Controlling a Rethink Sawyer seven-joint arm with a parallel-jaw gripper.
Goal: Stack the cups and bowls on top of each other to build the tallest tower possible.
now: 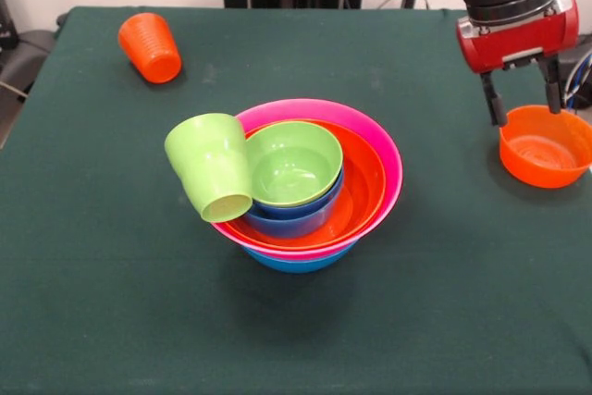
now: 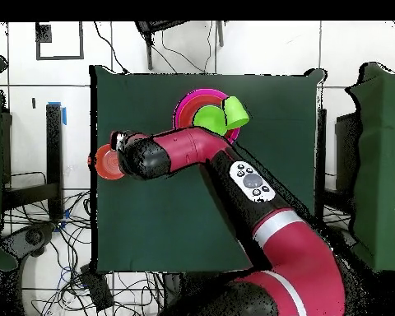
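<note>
At the table's edge, on the right of the front view, the gripper (image 1: 524, 99) hangs near the small orange bowl (image 1: 546, 146). Its two fingers are spread and point down at a slant, nothing held between them. The bowl is upright, mouth up, below and to one side of the gripper, and the coming move is sideways, to the left, away from the bowl.

The tower (image 1: 310, 182) stands mid-table, well apart from the gripper: large blue bowl at the base, pink and orange nested above, then small blue and green bowls. The green cup (image 1: 211, 166) leans tilted against the pile's rim, base toward the camera. The orange cup (image 1: 150, 46) lies on its side near the far corner, apart from everything.
</note>
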